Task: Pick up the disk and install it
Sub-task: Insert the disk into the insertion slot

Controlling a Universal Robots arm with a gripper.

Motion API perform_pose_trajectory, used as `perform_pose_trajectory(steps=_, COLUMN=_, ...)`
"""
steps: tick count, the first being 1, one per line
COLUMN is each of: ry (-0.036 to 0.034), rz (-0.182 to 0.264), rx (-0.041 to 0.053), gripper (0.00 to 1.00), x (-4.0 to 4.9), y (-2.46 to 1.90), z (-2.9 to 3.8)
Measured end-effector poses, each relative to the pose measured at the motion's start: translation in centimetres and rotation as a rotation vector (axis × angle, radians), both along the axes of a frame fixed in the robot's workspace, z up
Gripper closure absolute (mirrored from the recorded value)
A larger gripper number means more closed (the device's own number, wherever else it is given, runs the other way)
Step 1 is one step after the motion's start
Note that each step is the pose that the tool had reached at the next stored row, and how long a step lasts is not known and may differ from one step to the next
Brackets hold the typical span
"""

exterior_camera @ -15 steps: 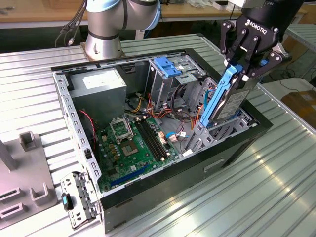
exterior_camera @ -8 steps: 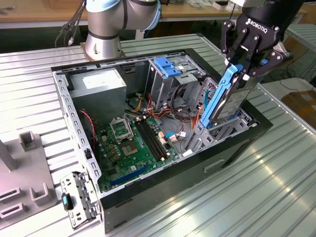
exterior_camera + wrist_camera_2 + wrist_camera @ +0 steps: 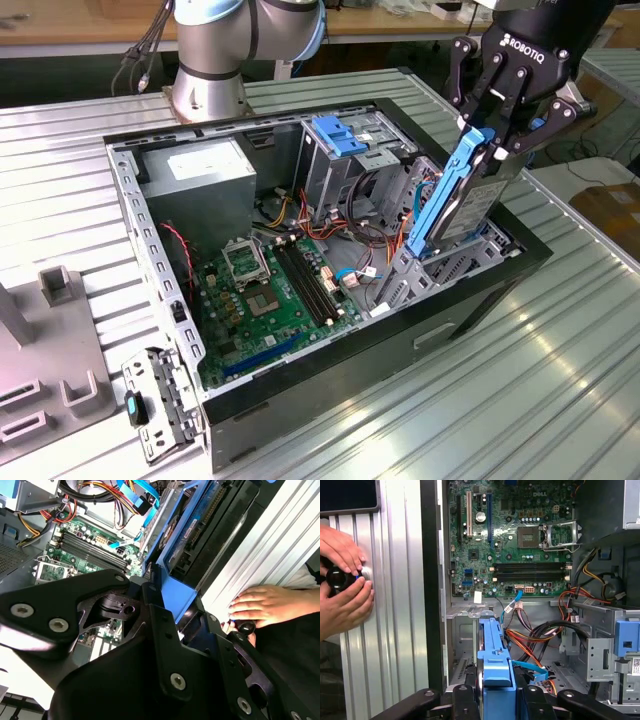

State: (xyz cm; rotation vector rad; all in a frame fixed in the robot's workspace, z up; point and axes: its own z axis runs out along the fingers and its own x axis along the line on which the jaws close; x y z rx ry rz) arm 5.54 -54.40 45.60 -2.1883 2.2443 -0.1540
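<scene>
The disk is a dark grey slab in a bright blue carrier frame. It is held on edge and tilted, and its lower end dips into the drive cage at the corner of the open computer case on the exterior view's right. My gripper is shut on the disk's upper end, a black finger on each side. In the first wrist view the disk runs out from between my fingers over the case floor. The second wrist view shows the disk beyond the gripper.
The open computer case lies on a ribbed metal table. Inside are the green motherboard, a power supply, a lighter blue bracket and loose cables. A person's hands rest on the table beside the case. Grey fixtures stand at the exterior view's left.
</scene>
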Motion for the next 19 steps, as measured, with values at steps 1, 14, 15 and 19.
perform_pose_trajectory(steps=1, ry=-0.0001, rz=0.0, rx=0.0, gripper=0.63, x=0.0, y=0.0, z=0.0)
perform_pose_trajectory(steps=14, ry=-0.01, rz=0.0, rx=-0.0001, gripper=0.63, x=-0.36, y=0.0, z=0.31)
perform_pose_trajectory(steps=15, ry=-0.0172, rz=0.0, rx=0.0002, gripper=0.63, x=-0.4, y=0.0, z=0.32)
perform_pose_trajectory(steps=19, ry=-0.0297, rz=0.004, rx=0.0002, gripper=0.63, x=-0.93, y=0.0, z=0.31)
